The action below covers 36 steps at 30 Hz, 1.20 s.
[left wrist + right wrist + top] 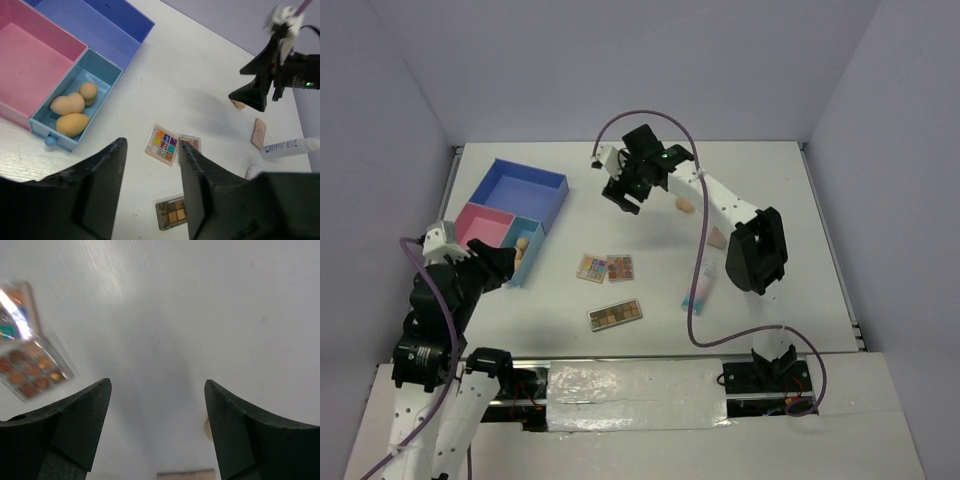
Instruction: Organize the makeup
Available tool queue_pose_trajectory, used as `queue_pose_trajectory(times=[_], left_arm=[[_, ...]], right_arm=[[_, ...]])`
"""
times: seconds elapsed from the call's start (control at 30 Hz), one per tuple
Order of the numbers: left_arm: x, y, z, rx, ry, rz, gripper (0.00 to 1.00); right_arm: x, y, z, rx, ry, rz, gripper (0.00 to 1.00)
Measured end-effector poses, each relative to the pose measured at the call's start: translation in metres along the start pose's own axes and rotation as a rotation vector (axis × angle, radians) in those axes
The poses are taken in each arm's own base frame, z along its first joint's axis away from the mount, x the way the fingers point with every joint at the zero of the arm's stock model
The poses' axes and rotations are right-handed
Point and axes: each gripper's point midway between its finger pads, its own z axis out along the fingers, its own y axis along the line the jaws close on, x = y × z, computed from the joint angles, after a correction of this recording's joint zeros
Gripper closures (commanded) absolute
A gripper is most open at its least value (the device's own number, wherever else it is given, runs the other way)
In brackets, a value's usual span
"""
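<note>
Three peach sponges (67, 104) lie in the tray's teal compartment (529, 229). My left gripper (500, 265) hovers open and empty beside that tray, its jaws (152, 145) framing bare table and the palettes. A multicolour palette (162, 144), an orange-toned palette (620, 267) and a brown palette (615, 315) lie mid-table. My right gripper (625, 190) hangs open and empty over bare table (156, 384), left of a loose sponge (686, 204). A beige compact (717, 237) and a white-pink-teal tube (700, 288) lie by the right arm.
The tray's blue compartment (525, 190) and pink compartment (483, 222) hold nothing. The right arm's dark elbow (757, 250) stands over the table's right half. A purple cable (695, 330) loops down to the near edge.
</note>
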Motion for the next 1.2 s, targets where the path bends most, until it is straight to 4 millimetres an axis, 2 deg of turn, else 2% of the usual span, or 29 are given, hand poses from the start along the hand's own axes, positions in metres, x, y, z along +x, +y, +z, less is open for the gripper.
queue_pose_trajectory(times=[0.17,0.27,0.33,0.5,0.7,0.97,1.17,1.2], left_arm=[[0.007,-0.003,0.014,0.015,0.032,0.0,0.35],[0.013,-0.003,0.022,0.022,0.055,0.0,0.34],[0.017,-0.003,0.026,0.025,0.064,0.0,0.33],[0.03,0.002,0.034,0.021,0.093,-0.002,0.32],[0.041,0.006,0.038,0.015,0.113,-0.023,0.32],[0.041,0.006,0.042,0.011,0.119,-0.023,0.32],[0.042,0.007,0.043,0.008,0.124,-0.023,0.32],[0.042,0.007,0.043,0.008,0.124,-0.023,0.32]], right_arm=[[0.106,-0.034,0.013,0.063,0.325,0.067,0.24],[0.144,-0.055,0.01,0.126,0.431,0.084,0.27],[0.16,-0.067,0.004,0.166,0.478,0.086,0.27],[0.178,-0.087,0.002,0.236,0.532,0.08,0.28],[0.214,-0.086,0.021,0.206,0.6,0.101,0.3],[0.218,-0.1,0.027,0.229,0.583,0.097,0.47],[0.216,-0.1,0.031,0.206,0.558,0.101,0.7],[0.215,-0.099,0.031,0.202,0.554,0.101,0.76]])
